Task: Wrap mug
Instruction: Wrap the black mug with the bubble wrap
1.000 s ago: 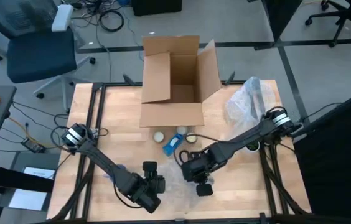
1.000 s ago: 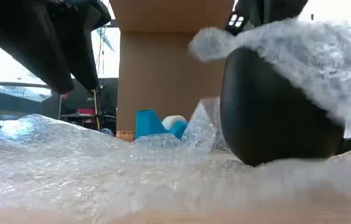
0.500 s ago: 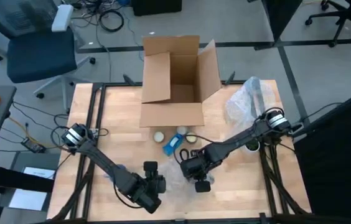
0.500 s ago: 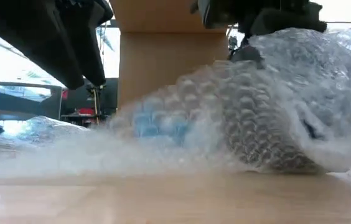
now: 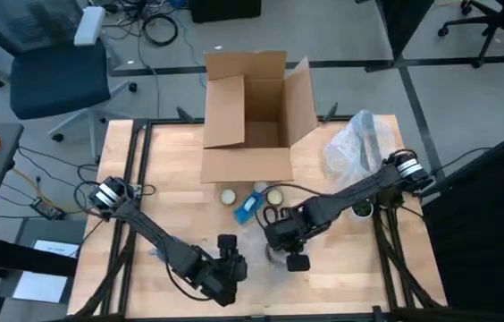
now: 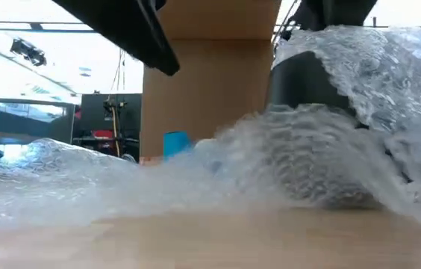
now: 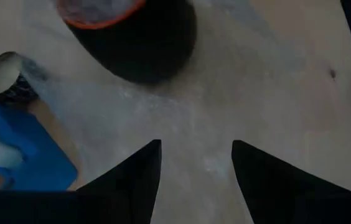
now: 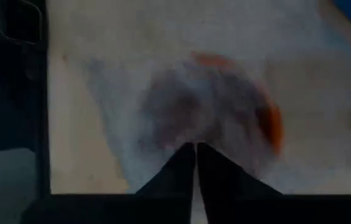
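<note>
Bubble wrap [image 6: 195, 175] is pinched between the pressed-together fingers of the right gripper [image 8: 195, 163], which hangs just over the mug [image 6: 322, 142] and holds a fold of the sheet across it. In the right wrist view the mug's dark body and orange rim show blurred through the plastic, directly ahead of the fingertips. Seen from table height, the sheet drapes over the top and far side of the mug, while part of its dark wall is bare.

My reading is that the folding-over step is under way: one flap is drawn across, and the wrap is not closed. The next move likely calls for pulling the sheet further round the mug and tucking the loose edge, without tipping it.

Next to the mug, the left gripper [image 7: 194, 165] hovers with its fingers spread, holding nothing, over the flat part of the sheet. From above, the mug lies between the two grippers, in front of the cardboard box [image 5: 248, 116] and nearer than the blue object [image 5: 250, 207] beside that box
</note>
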You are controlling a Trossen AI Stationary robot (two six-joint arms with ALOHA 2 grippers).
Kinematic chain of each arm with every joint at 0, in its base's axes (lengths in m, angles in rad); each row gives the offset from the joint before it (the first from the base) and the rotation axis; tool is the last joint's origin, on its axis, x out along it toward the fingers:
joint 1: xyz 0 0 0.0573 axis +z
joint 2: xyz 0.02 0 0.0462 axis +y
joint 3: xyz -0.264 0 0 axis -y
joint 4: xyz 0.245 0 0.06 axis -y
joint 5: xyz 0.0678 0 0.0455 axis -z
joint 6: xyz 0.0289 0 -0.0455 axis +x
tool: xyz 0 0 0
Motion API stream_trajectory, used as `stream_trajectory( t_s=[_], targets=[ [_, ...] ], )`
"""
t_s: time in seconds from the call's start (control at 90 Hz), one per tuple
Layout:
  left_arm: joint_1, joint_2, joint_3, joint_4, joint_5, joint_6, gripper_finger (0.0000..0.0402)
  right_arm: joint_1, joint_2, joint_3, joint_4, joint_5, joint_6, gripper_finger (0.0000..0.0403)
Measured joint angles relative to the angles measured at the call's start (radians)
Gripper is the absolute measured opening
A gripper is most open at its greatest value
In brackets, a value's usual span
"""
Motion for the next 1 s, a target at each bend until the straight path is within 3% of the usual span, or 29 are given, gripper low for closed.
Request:
stream_trajectory(
  t_s=[0.344, 0.656, 1.0],
  targets=[
    [0.001, 0.000, 0.000, 0.035, 0.001, 0.021, 0.0182, 0.008, 0.069, -0.028, 0.148, -0.032, 0.009, 0.0000],
    [0.000, 0.000, 0.000, 0.041, 0.000, 0.023, 0.0182, -0.014, 0.198, -0.031, 0.107, -0.149, -0.030, 0.0000],
    [0.002, 0.000, 0.000, 0.044, 0.000, 0.026, 0.0182, -0.019, 0.131, 0.078, -0.057, -0.144, -0.019, 0.0000]
  ],
)
